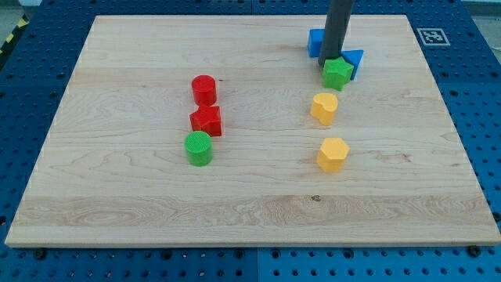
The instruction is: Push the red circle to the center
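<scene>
The red circle [203, 88] is a short red cylinder left of the board's middle. A red star-shaped block [207, 121] sits just below it, and a green cylinder [199, 147] touches that one from below. My rod comes down from the view's top right; my tip [335, 63] stands right behind a green star-shaped block [337, 73], which hides its very end, far to the right of the red circle. A blue block [316, 41] is at the rod's left and another blue block [353, 59] at its right.
A yellow heart-shaped block [324, 107] lies below the green star, and a yellow hexagonal block [333, 153] lower still. The wooden board [117, 196] rests on a blue perforated table. A black-and-white marker [431, 36] is at the board's top right corner.
</scene>
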Motion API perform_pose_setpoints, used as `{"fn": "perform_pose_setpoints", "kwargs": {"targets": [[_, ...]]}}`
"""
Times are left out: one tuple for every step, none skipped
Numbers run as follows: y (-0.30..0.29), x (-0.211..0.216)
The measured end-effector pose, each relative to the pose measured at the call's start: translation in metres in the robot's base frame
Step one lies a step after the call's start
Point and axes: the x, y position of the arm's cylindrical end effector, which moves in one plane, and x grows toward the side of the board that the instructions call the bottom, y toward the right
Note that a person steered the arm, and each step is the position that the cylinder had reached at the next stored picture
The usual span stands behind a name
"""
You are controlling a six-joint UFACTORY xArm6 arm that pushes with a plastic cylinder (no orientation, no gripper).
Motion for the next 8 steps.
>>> {"fn": "perform_pose_setpoints", "kwargs": {"targets": [[0.000, 0.023], [0.003, 0.033], [-0.004, 0.033], [-0.050, 0.033], [-0.108, 0.033], [-0.179, 0.032], [-0.229, 0.005], [-0.278, 0.032]]}}
